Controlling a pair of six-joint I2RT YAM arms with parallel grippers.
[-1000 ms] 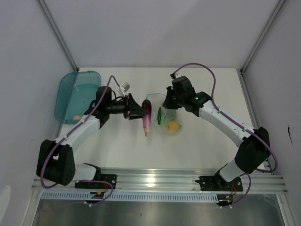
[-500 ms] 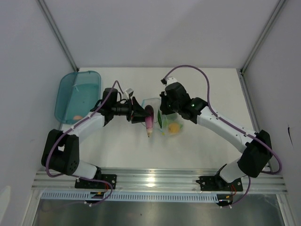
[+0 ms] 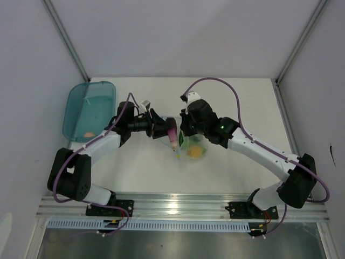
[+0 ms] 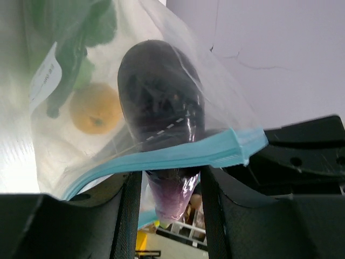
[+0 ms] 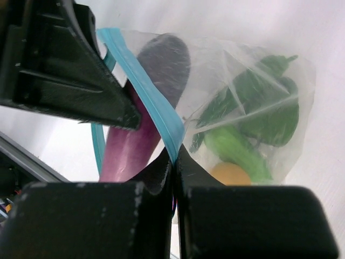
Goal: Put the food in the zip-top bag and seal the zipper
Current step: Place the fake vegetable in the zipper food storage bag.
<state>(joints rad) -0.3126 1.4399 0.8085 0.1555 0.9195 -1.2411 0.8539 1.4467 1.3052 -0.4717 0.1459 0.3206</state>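
Observation:
My left gripper [image 3: 165, 130] is shut on the purple eggplant [image 3: 173, 137], gripping it around its middle. In the left wrist view the eggplant [image 4: 161, 91] has its dark end past the light blue zipper strip [image 4: 178, 154], inside the clear zip-top bag [image 4: 59, 135]. My right gripper [image 3: 183, 135] is shut on the zipper strip [image 5: 145, 91] at the bag's mouth and holds it up. The bag [image 3: 195, 143] holds a yellow-orange fruit [image 5: 229, 174] and green pepper and cucumber pieces [image 5: 269, 118]. I cannot see the slider tab.
A rigid teal tub [image 3: 86, 105] stands at the far left with one small pinkish-orange piece [image 3: 88, 134] in its near corner. Grey walls close in the table on three sides. A metal rail [image 3: 178, 208] runs along the near edge.
My left gripper has carried the eggplant right, into the bag's mouth. My right gripper has moved left and nearer with the rim, pulling the bag along.

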